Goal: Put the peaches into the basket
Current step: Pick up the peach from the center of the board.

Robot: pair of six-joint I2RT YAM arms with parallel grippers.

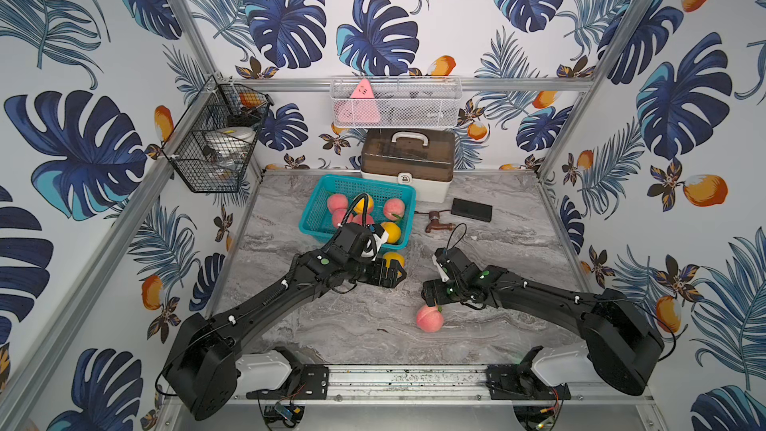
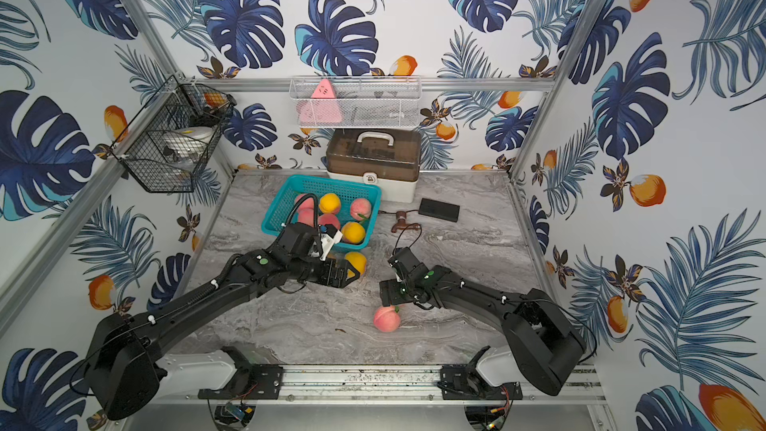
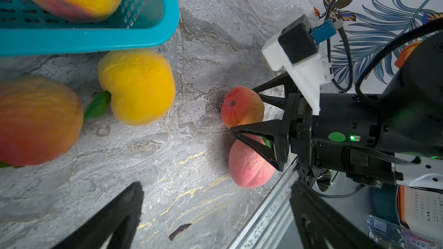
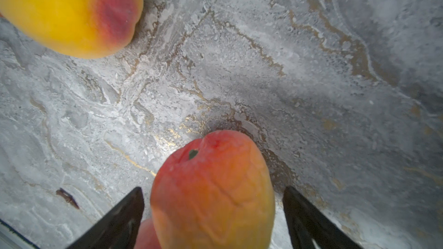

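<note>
The orange-red peach is straddled by the right pincer, its jaws spread just clear of it, judged ready for clamping. The left pincer is held spread and empty; a yellow peach and the basket are found just ahead.

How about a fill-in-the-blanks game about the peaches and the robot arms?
1. The right gripper has its jaws ___, one on each side of the orange-red peach.
2. The pink peach beside the right gripper lies on the table, ___ the teal basket.
3. The pink triangle sits in the ___ mesh basket at the back.
4. The left gripper is open and holds ___.
Missing words: open, outside, white, nothing.
</note>
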